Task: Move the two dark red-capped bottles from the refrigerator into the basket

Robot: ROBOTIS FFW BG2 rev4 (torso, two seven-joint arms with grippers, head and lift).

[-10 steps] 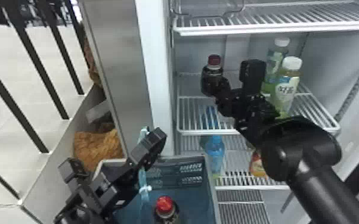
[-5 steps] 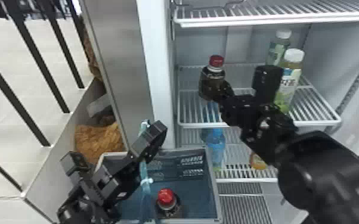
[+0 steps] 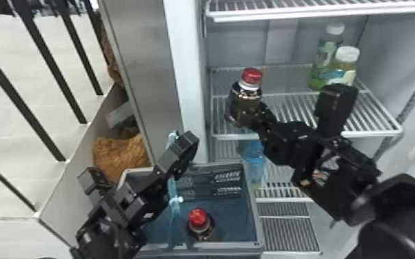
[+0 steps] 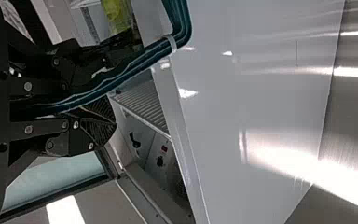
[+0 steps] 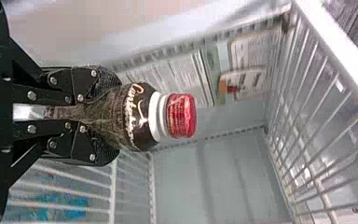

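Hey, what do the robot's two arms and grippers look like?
The left arm and right arm are both black. Their angular black jaws have ridged pads and silver screws. The right arm adds a rounded housing and a small silver-and-orange marking.

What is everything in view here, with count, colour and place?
Red-capped bottles: two, dark; one in the right gripper at the middle shelf, one in the basket
Basket: one, blue-grey with a pale rim, below the shelves
Strap: one, teal, at the basket and the left gripper
White-capped bottles: two, greenish and yellowish, middle shelf
Blue bottle: one, lower shelf
Refrigerator: one, whitish inside
Wire shelves: at least three, white, inside it
Rough-textured item: one, brown, left of the refrigerator
Bars: several, black, far left
Left gripper: one, black, above the basket
Right gripper: one, black, around a bottle
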